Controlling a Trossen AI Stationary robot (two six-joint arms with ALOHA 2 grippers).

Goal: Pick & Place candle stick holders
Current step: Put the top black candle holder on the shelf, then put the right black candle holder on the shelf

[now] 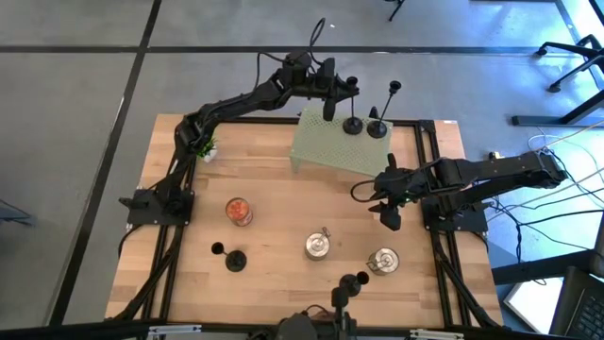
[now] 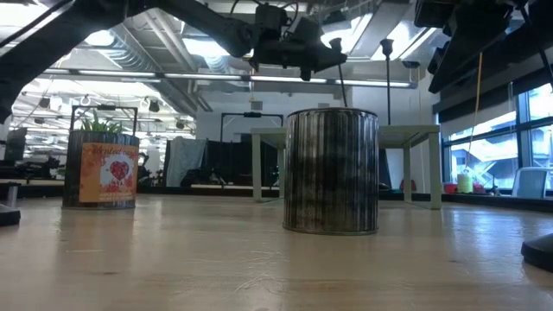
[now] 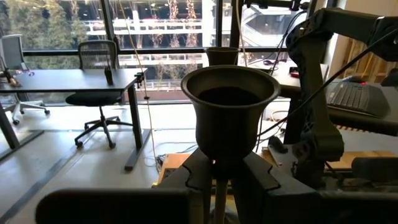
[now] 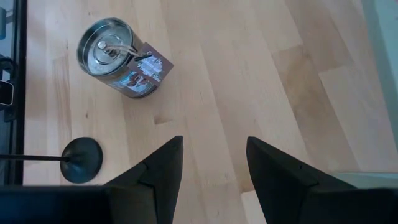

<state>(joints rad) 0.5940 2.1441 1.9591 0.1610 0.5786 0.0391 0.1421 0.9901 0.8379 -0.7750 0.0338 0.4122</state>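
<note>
Two black candlestick holders stand on a pale green perforated riser (image 1: pixel 326 151) at the table's far side. One has its base at the nearer spot (image 1: pixel 353 125), the other (image 1: pixel 376 129) is just to its right. My left gripper (image 1: pixel 338 93) is shut on the first one below its cup (image 3: pixel 229 106). Two more holders stand on the table, one at the near left (image 1: pixel 234 260) and one at the near middle (image 1: pixel 354 280). My right gripper (image 1: pixel 390 215) hangs open and empty over the table's right half, fingers pointing down (image 4: pixel 214 168). My left gripper pinches the holder's thin stem (image 3: pixel 219 198) between its two fingers, just under the cup. The fingers come level from the table's left and lie across the stem. The holder is upright. Whether its base rests on the riser or hangs just above it, I cannot tell.
A glass jar with red contents (image 1: pixel 239 211) stands left of centre. One silver tin (image 1: pixel 318 246) is at centre and a labelled tin (image 1: pixel 382 260) is near my right gripper. A small plant pot (image 1: pixel 206 148) stands at the far left.
</note>
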